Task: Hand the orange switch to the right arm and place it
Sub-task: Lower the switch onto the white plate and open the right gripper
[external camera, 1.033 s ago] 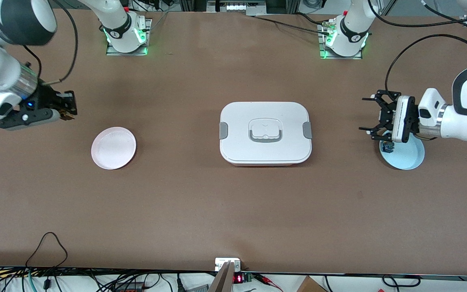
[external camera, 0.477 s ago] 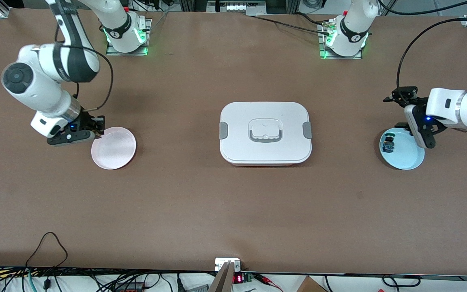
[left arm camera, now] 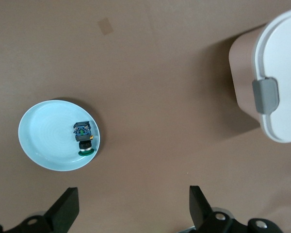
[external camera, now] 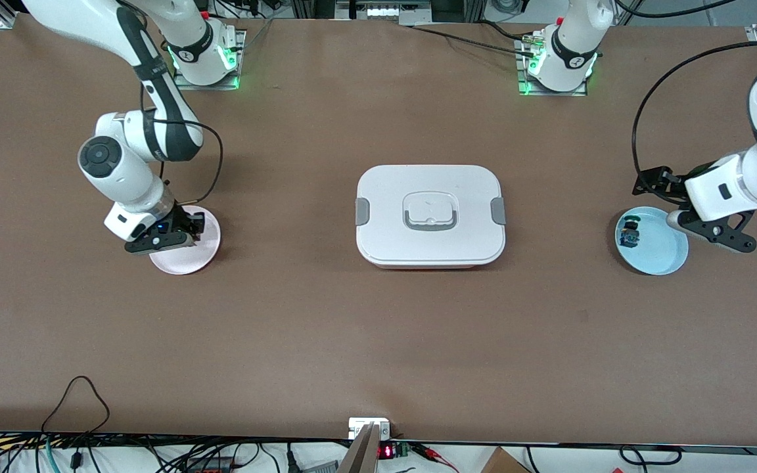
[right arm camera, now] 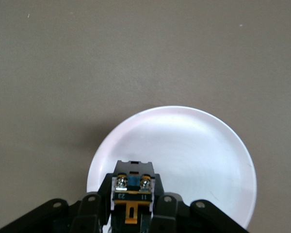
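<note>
orange switch (right arm camera: pixel 132 194) sits pinched in the right gripper (external camera: pixel 184 226), low over the pink plate (external camera: pixel 201 253) toward the right arm's end of the table — a white lidded box (external camera: pixel 430 215) at centre. left gripper (left arm camera: pixel 133 211) hangs spread by the blue plate (external camera: pixel 664 253), which holds a green-capped part (external camera: pixel 629 235).

Orange switch (right arm camera: pixel 132 196) part-hidden by right hand (right arm camera: pixel 131 213)
</note>
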Robot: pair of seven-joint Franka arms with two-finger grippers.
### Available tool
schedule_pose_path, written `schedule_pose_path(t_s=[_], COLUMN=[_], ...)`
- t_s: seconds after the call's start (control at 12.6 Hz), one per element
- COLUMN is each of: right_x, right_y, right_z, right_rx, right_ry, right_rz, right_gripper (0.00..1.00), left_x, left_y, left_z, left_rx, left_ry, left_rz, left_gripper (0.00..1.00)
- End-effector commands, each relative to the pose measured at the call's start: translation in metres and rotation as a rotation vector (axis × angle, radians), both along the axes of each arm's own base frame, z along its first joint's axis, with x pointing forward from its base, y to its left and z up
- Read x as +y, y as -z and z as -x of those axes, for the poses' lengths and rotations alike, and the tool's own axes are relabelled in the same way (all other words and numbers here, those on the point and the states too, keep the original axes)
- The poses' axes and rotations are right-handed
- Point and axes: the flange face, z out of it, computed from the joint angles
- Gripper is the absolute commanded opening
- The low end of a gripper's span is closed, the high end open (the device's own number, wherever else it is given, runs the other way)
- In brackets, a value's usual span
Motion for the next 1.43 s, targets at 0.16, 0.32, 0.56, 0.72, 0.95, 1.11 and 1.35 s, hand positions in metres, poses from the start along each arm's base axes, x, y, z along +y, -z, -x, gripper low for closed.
schedule_pose_path(t_s=[0.16, 0.32, 0.56, 0.72, 0.95, 1.11, 1.35], right_x=[0.004, -0.001, -0.014, -0.018, -0.013, -0.003, 0.006], right_y=[0.032, 0.037, 0.037, 0.024, -0.025, -0.092, -0.207], right_z=[0.004, 0.009, 0.007, 0.003, 0.0, -0.001, -0.002], right_rx=[-0.015, -0.016, -0.013, -0.032, -0.007, 0.037, 0.131], right_ry=[0.012, 0.012, 0.008, 0.023, 0.063, 0.077, 0.1], right_rz=[-0.009, -0.008, -0.004, -0.01, -0.02, -0.027, -0.007], right_gripper=[0.0, 0.0, 0.45, 1.0, 1.0, 1.0, 1.0], left_x=[-0.021, -0.025, -0.017, -0.02, -0.015, -0.017, -0.012], left_y=[-0.036, -0.043, -0.037, -0.035, -0.046, -0.069, -0.087], left_z=[0.01, 0.015, 0.023, 0.028, 0.027, 0.019, 0.017], left_rx=[-0.033, -0.052, -0.108, -0.107, -0.102, -0.147, -0.146], left_ry=[-0.156, -0.162, -0.175, -0.227, -0.233, -0.254, -0.309], left_rz=[-0.07, -0.068, -0.062, -0.073, -0.083, -0.088, -0.091], left_gripper=[1.0, 1.0, 1.0, 1.0, 1.0, 1.0, 1.0])
